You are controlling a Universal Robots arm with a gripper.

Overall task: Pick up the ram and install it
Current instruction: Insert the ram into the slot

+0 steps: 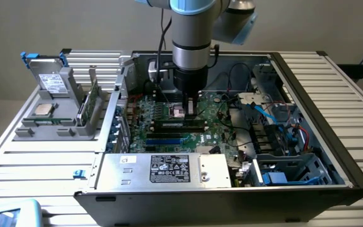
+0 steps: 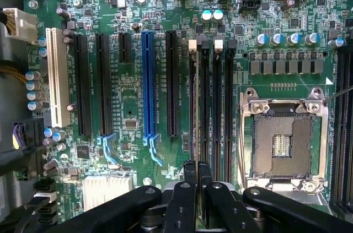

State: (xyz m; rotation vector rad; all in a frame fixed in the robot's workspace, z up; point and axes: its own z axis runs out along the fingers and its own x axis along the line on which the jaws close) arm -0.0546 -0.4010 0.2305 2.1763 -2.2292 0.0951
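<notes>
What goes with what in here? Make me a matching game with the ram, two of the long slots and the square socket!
Things:
1. the ram
2. PCIe slot, second along from the memory slots
3. PCI slot nearest the yellow wires
4. processor socket

Colour or state:
A. white
B. empty, with a silver frame
C. blue
D. held edge-on in the shut jaws, over the memory slots

Pairs: 1-D, 2-C, 3-A, 4-B
</notes>
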